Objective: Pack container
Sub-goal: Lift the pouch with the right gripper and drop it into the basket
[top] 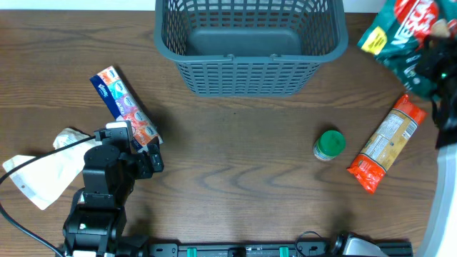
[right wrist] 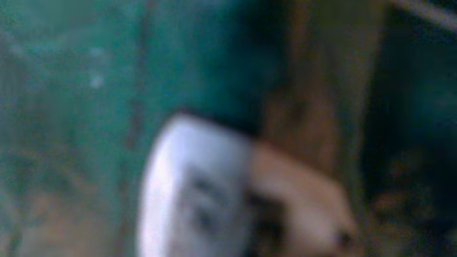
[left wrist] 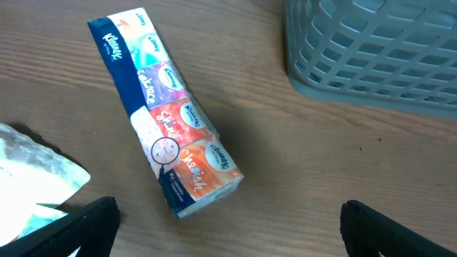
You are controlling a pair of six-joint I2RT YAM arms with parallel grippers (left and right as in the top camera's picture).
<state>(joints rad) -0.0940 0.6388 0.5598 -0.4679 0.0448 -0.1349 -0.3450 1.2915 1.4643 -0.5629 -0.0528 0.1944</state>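
Container, a dark grey lattice basket, stands at the far edge of the table near its middle, and its solid base looks bare, so the packing seems hardly begun. The left gripper hovers with its jaws spread wide over the near end of the tissue pack, which lies flat on the wood at a slant, well apart from the basket. Carrying the green bag to the basket looks like the step in hand; picking up that pack can come next. To do it well, the wrist should probably turn until the fingers line up across the pack's narrow width, then move forward to straddle its middle, not the very end, before coming down. The wrapping looks soft and glossy, so a firm, centred squeeze should keep it from sagging or sliding. A crumpled white pouch lies just beside the left finger; catching it in the closing jaws is the main risk. Once lifted, the pack needs to clear the thick rim before release. The right gripper is at the table's right edge holding a green bag; its wrist view is a green blur.
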